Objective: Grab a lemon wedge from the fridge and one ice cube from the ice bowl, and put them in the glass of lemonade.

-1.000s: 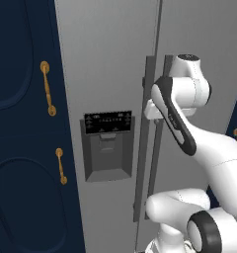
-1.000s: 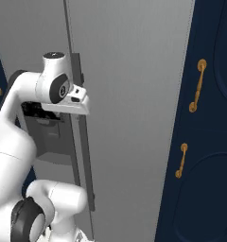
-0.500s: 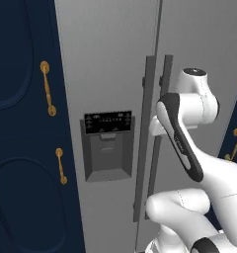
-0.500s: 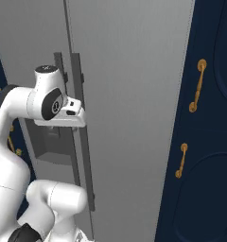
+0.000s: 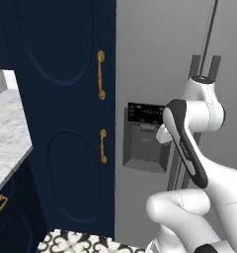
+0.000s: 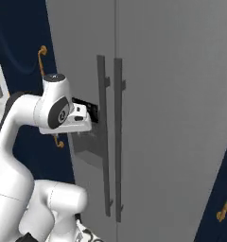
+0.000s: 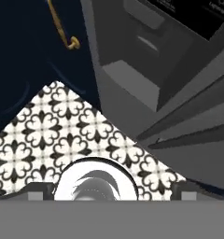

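- Navy cabinets (image 5: 66, 123) with gold handles (image 5: 101, 75) stand left of your fridge (image 5: 160, 59) in the left base view; its doors are closed.
- Right base view: your arm's wrist sits beside the dark bar handles (image 6: 109, 142), against the dispenser panel (image 6: 89, 109).
- Hand view: patterned floor tiles (image 7: 62, 126) lie below the dispenser recess; you cannot tell the pincer's state.

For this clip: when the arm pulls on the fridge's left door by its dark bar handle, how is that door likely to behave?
The fridge door is tall, wide and shut, so it probably feels heavy and resists at first. Its bar handle looks rigid and stands off the door, so it likely won't flex. The smooth bar may let fingers slide along it.
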